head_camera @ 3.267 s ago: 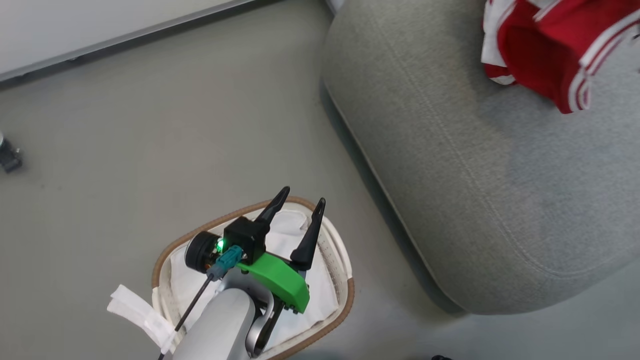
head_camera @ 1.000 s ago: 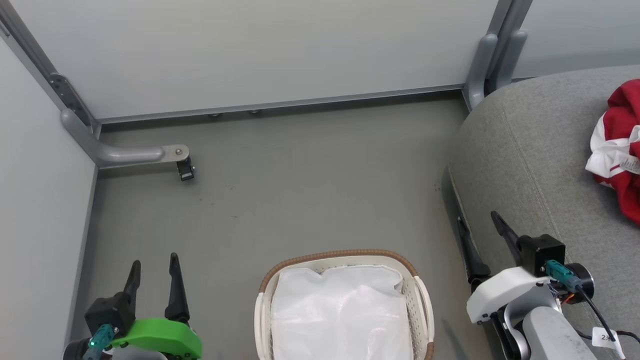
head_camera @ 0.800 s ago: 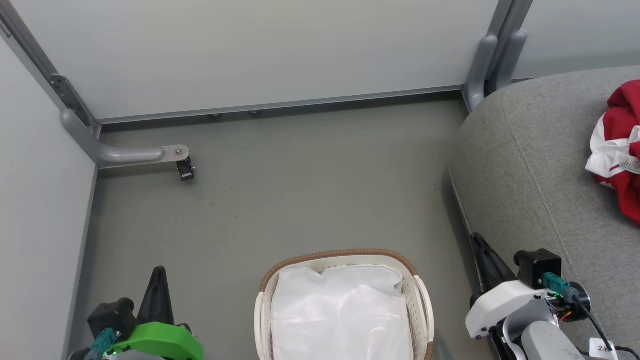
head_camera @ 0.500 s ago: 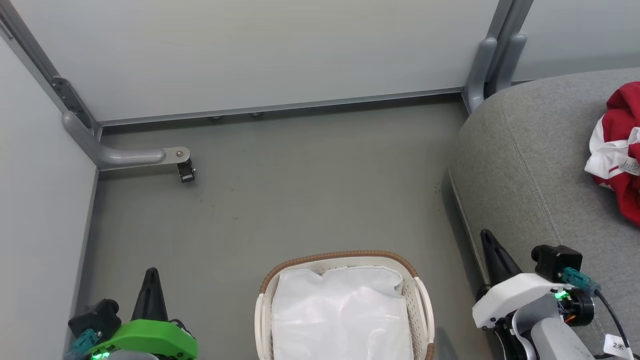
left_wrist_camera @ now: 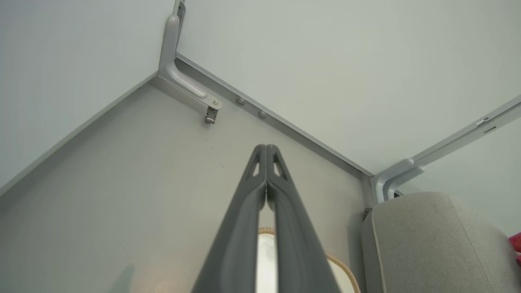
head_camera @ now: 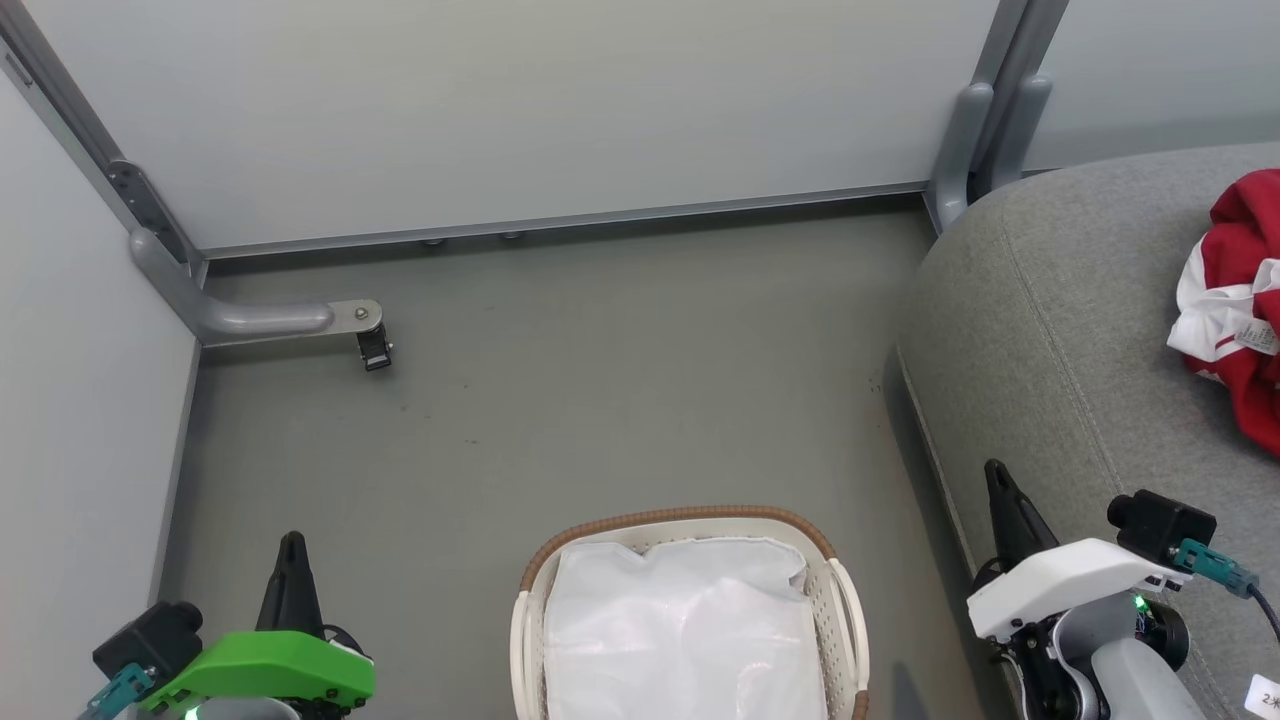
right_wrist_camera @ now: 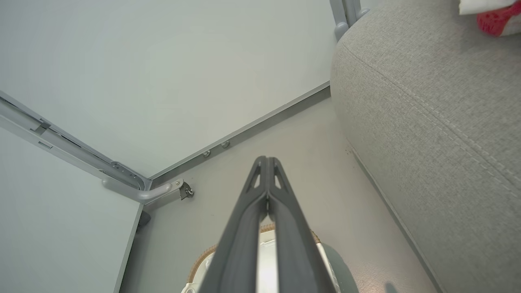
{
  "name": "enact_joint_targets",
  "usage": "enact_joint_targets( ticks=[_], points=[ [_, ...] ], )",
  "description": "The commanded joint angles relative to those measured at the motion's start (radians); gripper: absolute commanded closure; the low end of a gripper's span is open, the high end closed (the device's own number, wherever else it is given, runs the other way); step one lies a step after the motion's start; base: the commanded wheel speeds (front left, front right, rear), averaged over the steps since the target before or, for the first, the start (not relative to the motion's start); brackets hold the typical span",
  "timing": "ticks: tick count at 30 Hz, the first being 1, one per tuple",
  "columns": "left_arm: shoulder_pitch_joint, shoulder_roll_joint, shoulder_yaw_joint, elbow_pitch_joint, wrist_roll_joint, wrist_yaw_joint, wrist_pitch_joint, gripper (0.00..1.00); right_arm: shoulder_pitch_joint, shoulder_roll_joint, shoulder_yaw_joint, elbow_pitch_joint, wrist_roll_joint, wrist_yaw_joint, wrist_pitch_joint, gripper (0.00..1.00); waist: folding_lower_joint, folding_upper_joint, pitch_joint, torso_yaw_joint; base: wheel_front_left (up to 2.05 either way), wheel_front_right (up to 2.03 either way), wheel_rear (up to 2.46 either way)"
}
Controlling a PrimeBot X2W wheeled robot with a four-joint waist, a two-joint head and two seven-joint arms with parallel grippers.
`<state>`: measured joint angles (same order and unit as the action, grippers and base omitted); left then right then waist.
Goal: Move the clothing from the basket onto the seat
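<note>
Clothing point(head_camera: 1240, 310), a red and white bundle with a small label, lies on the grey seat point(head_camera: 1050, 340) at the right edge of the head view, well apart from both end effectors. The left end effector point(head_camera: 291, 560) sits at the lower left over the floor point(head_camera: 600, 400), its two dark fingers pressed together tip to tip and closed on themselves. In the left wrist view that pair points toward the foot of the far wall panel. The right end effector point(head_camera: 1000, 490) at the lower right is likewise pressed together on itself, its tip near the seat's rounded edge. Between the two, at the bottom middle, the basket point(head_camera: 680, 518) stands on the floor, just beside the seat, with a white liner sheet point(head_camera: 680, 630) inside. A metal bracket point(head_camera: 270, 318) juts from the far left corner.
</note>
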<state>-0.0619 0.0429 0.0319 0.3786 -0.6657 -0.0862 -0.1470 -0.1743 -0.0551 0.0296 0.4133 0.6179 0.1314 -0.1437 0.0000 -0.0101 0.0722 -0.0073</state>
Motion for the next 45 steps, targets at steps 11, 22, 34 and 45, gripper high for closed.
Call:
enact_joint_targets(
  ticks=[11,22,34,45],
  points=[
    [-0.027,0.005,0.018,-0.037,-0.172,-0.011,0.046,1.0,0.006,-0.003,-0.029,-0.044,0.18,0.0,0.045,1.0,0.0,0.0029,-0.008,0.001,0.0,0.0,0.0],
    [-0.034,0.006,0.029,-0.053,-0.305,-0.017,0.084,1.0,0.015,-0.002,-0.049,-0.065,0.32,-0.001,0.083,1.0,0.0,0.0038,-0.016,0.002,0.0,0.0,0.0],
    [-0.04,0.007,0.041,-0.07,-0.434,-0.023,0.119,1.0,0.026,-0.001,-0.069,-0.086,0.456,-0.001,0.118,1.0,0.0,0.0048,-0.024,0.003,0.0,0.0,0.0],
    [-0.044,0.008,0.05,-0.082,-0.541,-0.029,0.15,1.0,0.035,0.0,-0.086,-0.103,0.568,-0.001,0.148,1.0,0.0,0.0056,-0.032,0.003,0.0,0.0,0.0]
  ],
)
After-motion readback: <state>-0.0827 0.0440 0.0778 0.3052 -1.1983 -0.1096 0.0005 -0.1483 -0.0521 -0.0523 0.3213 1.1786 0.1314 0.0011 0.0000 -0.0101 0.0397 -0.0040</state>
